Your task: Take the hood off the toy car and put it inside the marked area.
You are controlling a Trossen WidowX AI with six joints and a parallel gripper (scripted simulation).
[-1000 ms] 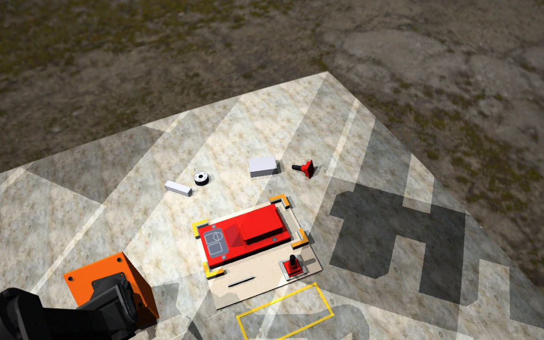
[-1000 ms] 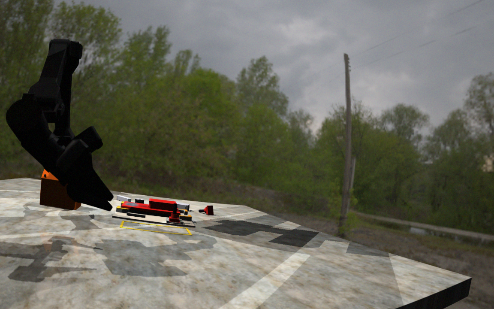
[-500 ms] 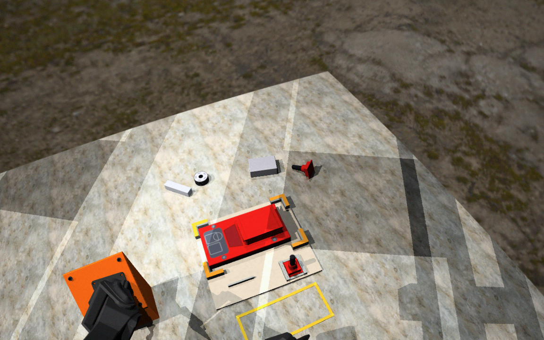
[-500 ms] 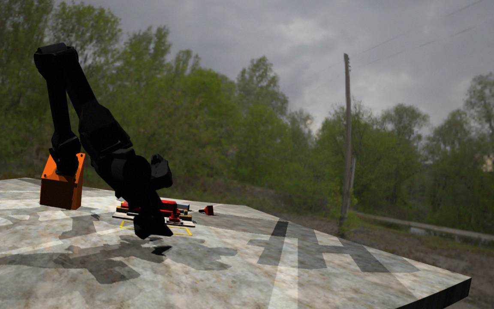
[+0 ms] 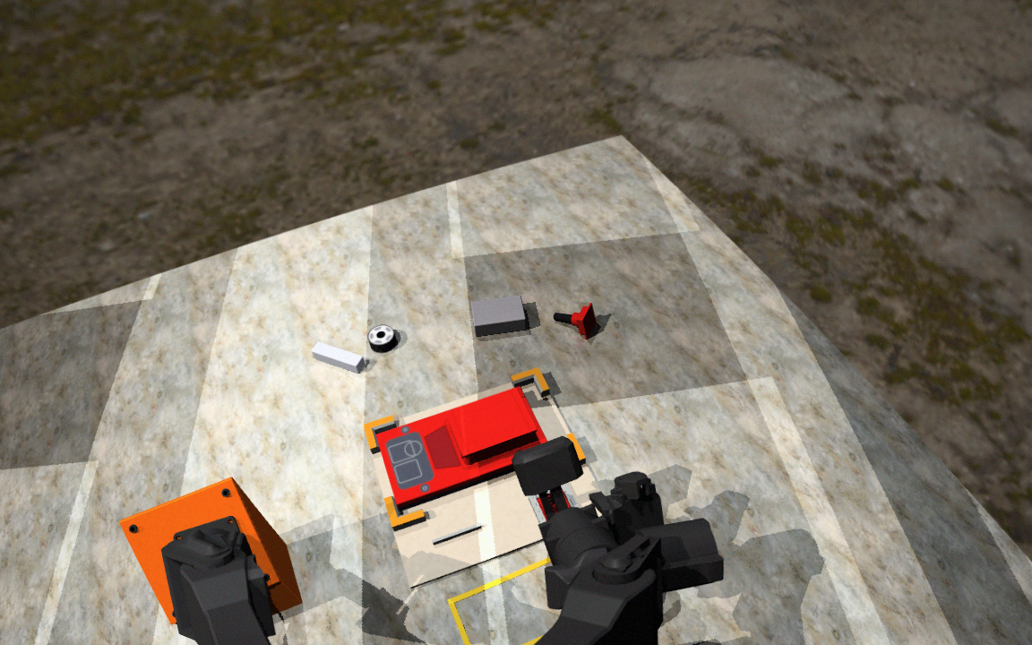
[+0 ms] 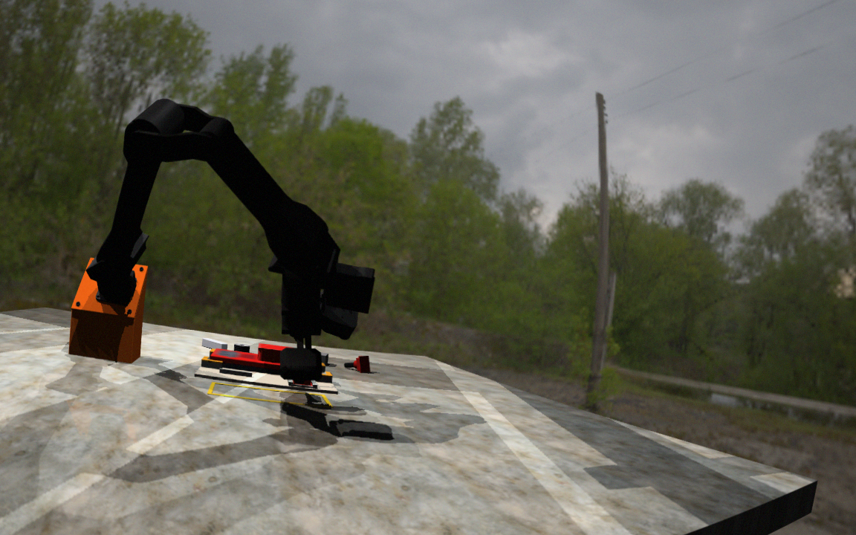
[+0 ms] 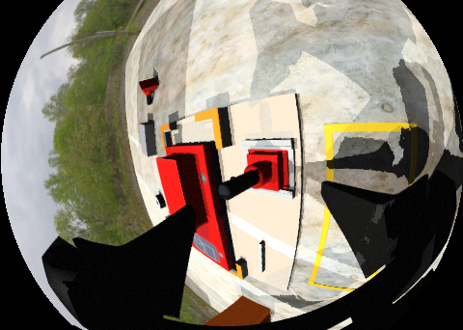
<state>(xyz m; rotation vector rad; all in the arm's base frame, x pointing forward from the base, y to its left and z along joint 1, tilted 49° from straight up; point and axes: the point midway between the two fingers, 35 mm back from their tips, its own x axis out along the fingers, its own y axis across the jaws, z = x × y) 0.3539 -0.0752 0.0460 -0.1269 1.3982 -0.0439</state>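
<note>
The red toy car (image 5: 503, 425) (image 6: 271, 350) (image 7: 169, 180) sits on the cream board (image 5: 455, 513) (image 7: 280, 224). Its front end shows a grey panel (image 5: 408, 460) with line drawings; no cover lies over it. A red square piece with a black knob (image 7: 270, 171) (image 5: 554, 505) stands on a grey plate on the board, beside the car. My gripper (image 5: 558, 499) (image 6: 301, 369) (image 7: 260, 201) is open and empty, its fingers on either side of the knob, with gaps visible in the wrist view. The yellow marked area (image 5: 497, 581) (image 6: 251, 397) (image 7: 329, 151) holds nothing that I can see. The arm hides part of it.
Orange corner brackets (image 5: 530, 378) surround the car. A thin dark bar (image 5: 457, 534) (image 7: 262, 257) is on the board. Behind are a white bar (image 5: 337, 357), a wheel (image 5: 382, 338), a grey block (image 5: 498, 311) and another red piece with black handle (image 5: 584, 319) (image 6: 364, 363) (image 7: 149, 86), lying tipped over.
</note>
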